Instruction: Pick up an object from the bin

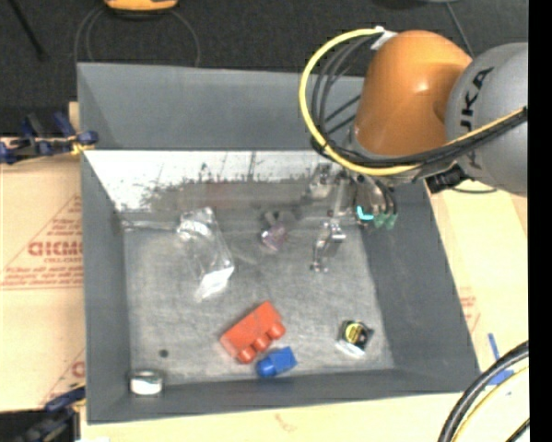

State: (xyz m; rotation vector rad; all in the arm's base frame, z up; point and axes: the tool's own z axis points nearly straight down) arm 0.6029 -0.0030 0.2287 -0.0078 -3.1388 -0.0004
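— Several loose things lie in the grey bin (pixel 100 274). Where is the gripper (pixel 323 247)?
— Low by the back wall, right of centre, just beside a small purplish piece (pixel 274 238). Whether it is wide or narrow, I cannot tell.
— And the rest?
— A crumpled clear bag (pixel 204 251) lies to the left. A red toy brick (pixel 252 331) sits just beside a blue block (pixel 276 363) near the front, and a yellow-black piece (pixel 354 336) lies front right.

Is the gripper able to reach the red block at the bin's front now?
Probably yes: the red block lies on bare floor, and nothing stands between it and the gripper; only a small blue piece sits close beside it.
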